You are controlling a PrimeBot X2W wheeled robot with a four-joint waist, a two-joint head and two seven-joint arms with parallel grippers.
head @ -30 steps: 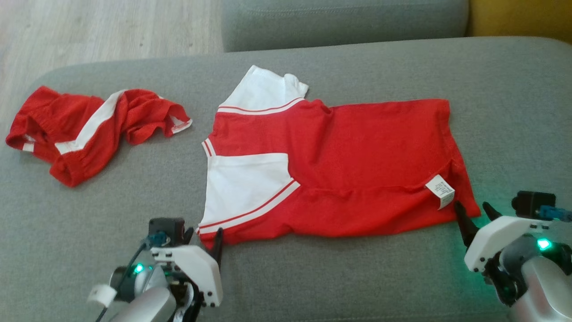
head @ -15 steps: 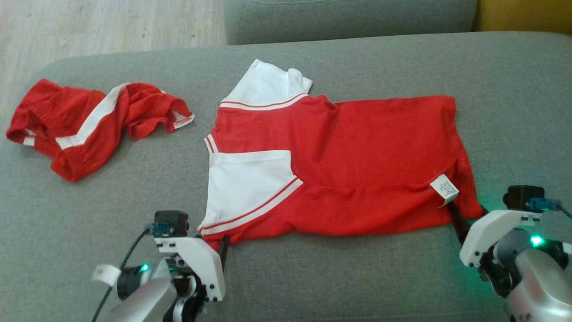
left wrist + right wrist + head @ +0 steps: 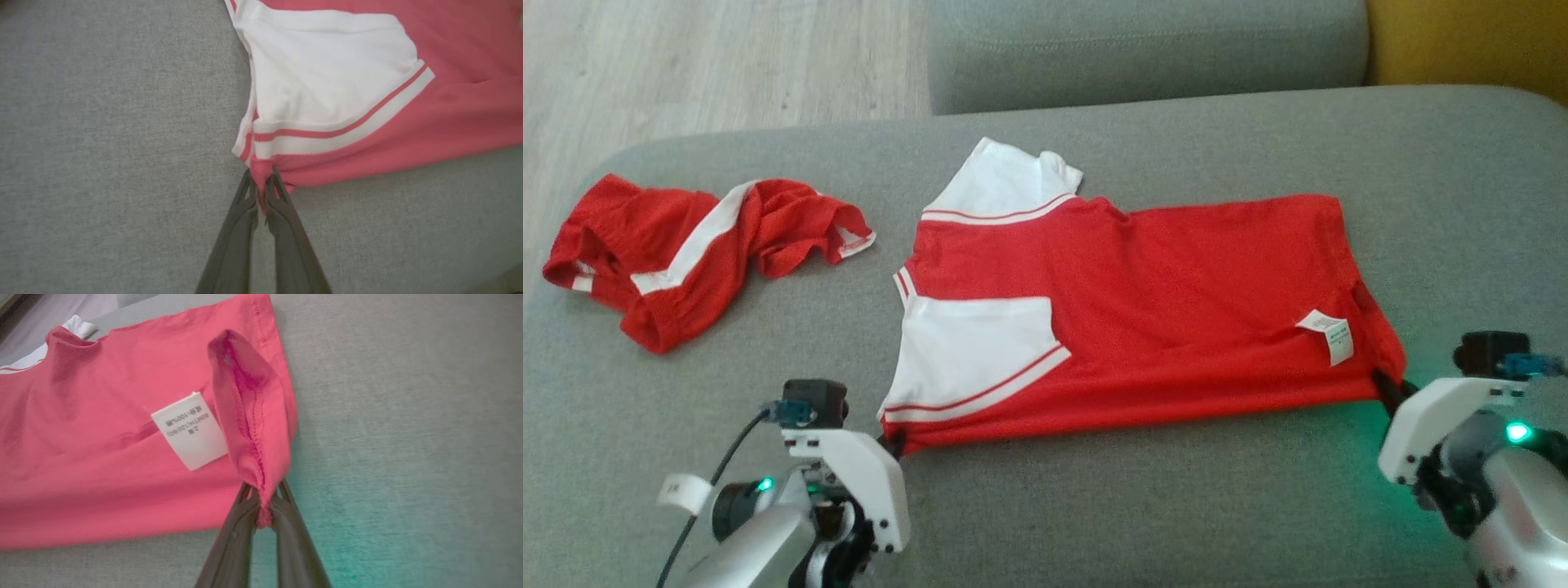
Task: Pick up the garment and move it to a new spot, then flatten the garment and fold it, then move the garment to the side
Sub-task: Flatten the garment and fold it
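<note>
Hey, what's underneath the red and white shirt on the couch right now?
The grey cushion shows all around the shirt, so it lies on that. Anything beneath the fabric is covered. The left hand and right hand pinch its near corners.

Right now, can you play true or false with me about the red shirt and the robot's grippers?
1. The left gripper pinches a corner of the red-and-white T-shirt by its white sleeve. True.
2. A white label shows on the T-shirt near the right gripper. True.
3. The right gripper is open and touching nothing. False: it is shut on the T-shirt's hem.
4. The crumpled red shorts with a white stripe lie on top of the T-shirt. False: they lie apart, to its left, on the grey fabric cushion.
</note>
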